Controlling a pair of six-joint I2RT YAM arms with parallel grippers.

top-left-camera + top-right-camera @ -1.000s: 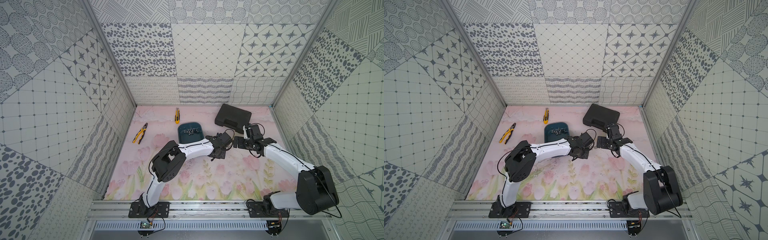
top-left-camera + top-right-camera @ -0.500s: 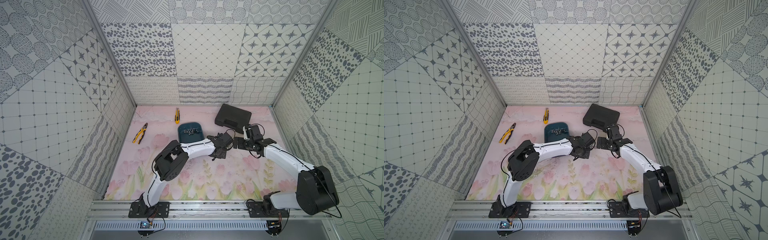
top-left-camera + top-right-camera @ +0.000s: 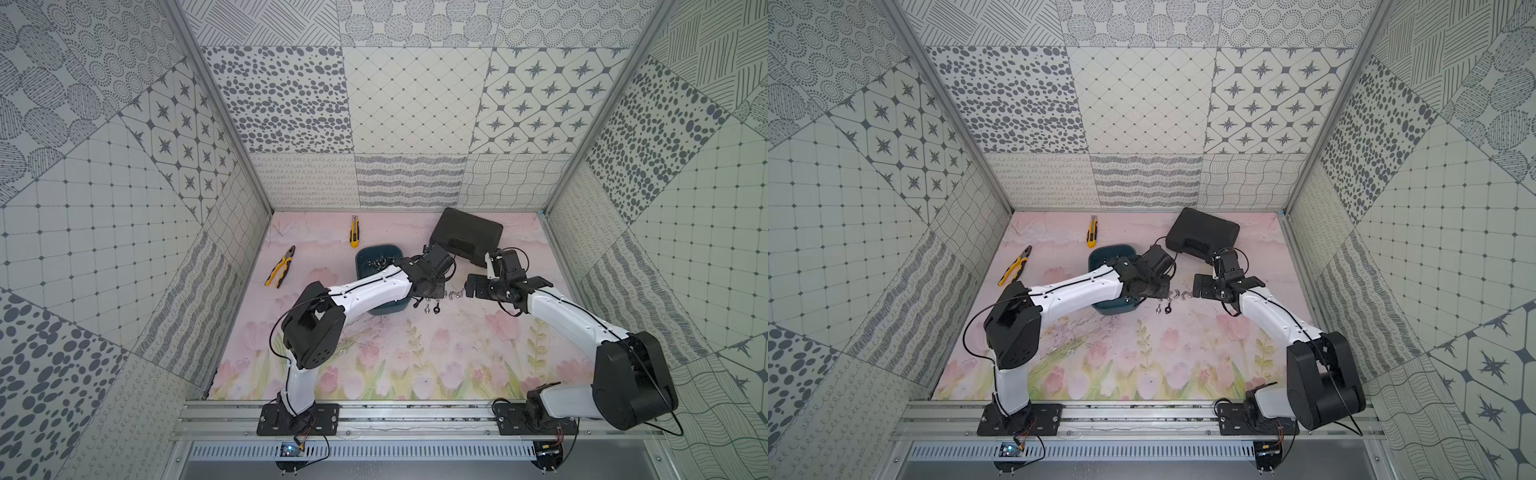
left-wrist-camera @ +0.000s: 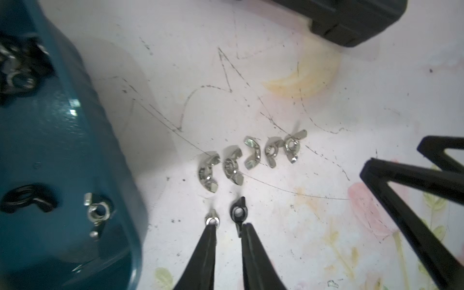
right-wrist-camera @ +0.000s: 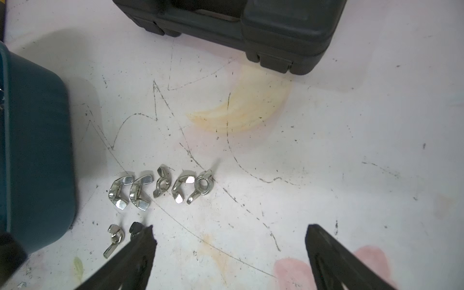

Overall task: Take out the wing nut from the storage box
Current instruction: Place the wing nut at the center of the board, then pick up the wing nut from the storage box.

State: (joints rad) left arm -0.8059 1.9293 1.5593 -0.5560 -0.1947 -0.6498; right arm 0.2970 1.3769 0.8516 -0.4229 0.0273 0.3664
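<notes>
Just outside the dark teal rounded plastic storage box (image 4: 82,140), above the scratched pink floral worktop (image 5: 326,150), the left hand (image 4: 228,226) has risen with its black fingers only narrowly parted and nothing between them. In its wrist view one fingertip (image 4: 209,233) overlaps a small silver wing nut (image 4: 212,218), and a small black wing nut (image 4: 239,213) lies just ahead of the gap. A row of five larger silver wing nuts (image 4: 252,152) sits just beyond. At least one more silver wing nut (image 4: 96,212) lies inside the box, close to its wall. The right hand (image 5: 229,229) hovers near, spread wide and empty, off to the right of the black nut. This reads as a set-down. The left hand has already let go and risen clear, so it neither drags the small silver nut nor knocks the black one into the row. The right hand would best keep off. For the next nut, a descent from above with the fingers across the wings, clear of the box wall, looks safest.
</notes>
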